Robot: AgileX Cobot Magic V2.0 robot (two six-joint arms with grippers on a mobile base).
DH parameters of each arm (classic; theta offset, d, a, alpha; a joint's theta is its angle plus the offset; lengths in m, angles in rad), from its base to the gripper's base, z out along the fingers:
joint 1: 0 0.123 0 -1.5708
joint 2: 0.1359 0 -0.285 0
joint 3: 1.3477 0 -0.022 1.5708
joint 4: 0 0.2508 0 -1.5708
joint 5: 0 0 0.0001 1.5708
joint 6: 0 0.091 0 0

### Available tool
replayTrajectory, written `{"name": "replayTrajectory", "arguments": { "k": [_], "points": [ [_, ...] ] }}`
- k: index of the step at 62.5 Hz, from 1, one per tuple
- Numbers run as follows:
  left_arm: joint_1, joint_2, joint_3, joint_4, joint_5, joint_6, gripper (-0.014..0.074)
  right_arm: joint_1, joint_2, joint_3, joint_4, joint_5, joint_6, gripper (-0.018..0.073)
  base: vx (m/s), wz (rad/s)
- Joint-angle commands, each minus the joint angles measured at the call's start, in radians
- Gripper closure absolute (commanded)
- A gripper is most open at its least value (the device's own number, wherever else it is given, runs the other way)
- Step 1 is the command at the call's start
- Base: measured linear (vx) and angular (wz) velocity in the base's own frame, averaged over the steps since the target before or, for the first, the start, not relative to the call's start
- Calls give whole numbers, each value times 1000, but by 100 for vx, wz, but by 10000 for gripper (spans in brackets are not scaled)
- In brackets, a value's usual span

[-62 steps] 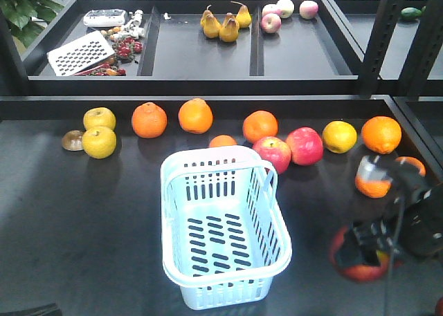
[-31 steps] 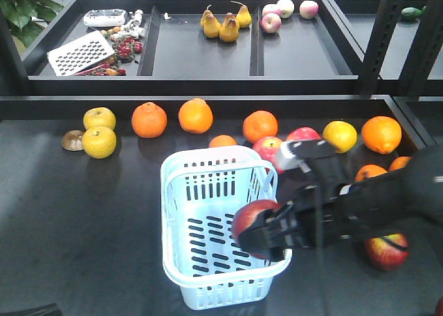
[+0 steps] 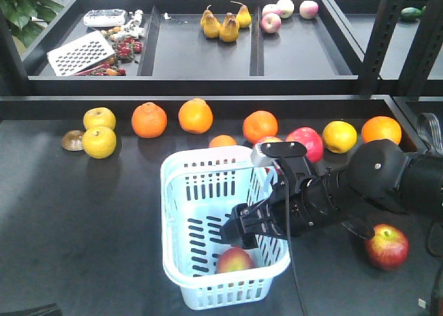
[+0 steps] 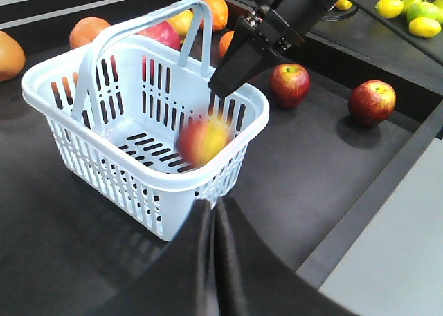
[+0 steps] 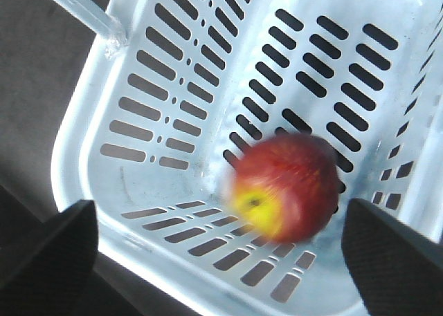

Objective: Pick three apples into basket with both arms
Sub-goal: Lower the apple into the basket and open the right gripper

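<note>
Dark tabletop (image 3: pixel 83 219), basket (image 3: pixel 208 172) centred; the right gripper (image 3: pixel 239 231) hangs spread wide above it, one apple (image 3: pixel 235 261) inside at the near end. The left gripper (image 4: pixel 214 205) is pinched closed, empty. Firm, slick, likely to roll: pinch across its widest middle.

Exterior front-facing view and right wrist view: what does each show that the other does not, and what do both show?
Only the front view: the right arm, its right pincer over the basket, oranges, pears on the upper shelf, a loose apple on the table. Only the wrist view: the yellow stem end of the apple in the basket, between the spread fingertips. Both: the basket with that one apple inside.
</note>
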Motion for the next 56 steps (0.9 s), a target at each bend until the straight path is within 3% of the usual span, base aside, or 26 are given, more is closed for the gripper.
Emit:
{"name": "replayTrajectory", "arguments": {
  "k": [1, 9, 16, 22, 32, 38, 45, 51, 56],
  "points": [
    [-2, 9, -26, -40, -46, -2, 603, 2, -33, -32, 22, -10, -12, -162, 0, 0],
    [-2, 9, -26, -40, -46, -2, 603, -1, -58, -32, 22, 22, 7, -111, 0, 0],
    [-2, 9, -26, -40, -46, -2, 603, -1, -117, -32, -39, 88, 80, 13, 0, 0],
    [-2, 9, -26, -39, -46, -2, 603, -1, -179, -32, -217, 148, 225, 196, 0, 0],
    [-2, 9, -26, -39, -46, -2, 603, -1, -288, -26, -629, 227, 526, 575, 0, 0],
    [-2, 9, -26, -39, -46, -2, 603, -1, -334, -26, -867, 270, 683, 569, 0, 0],
    [-2, 9, -26, -40, -47, -2, 603, -3, -358, -26, -1007, 289, 764, 552, 0, 0],
    [-2, 9, -26, -40, -47, -2, 603, -54, -358, -26, -1027, 278, 779, 515, 0, 0],
    [-2, 9, -26, -40, -47, -2, 603, -151, -354, -26, -1011, 244, 777, 463, 0, 0]
  ]
}}
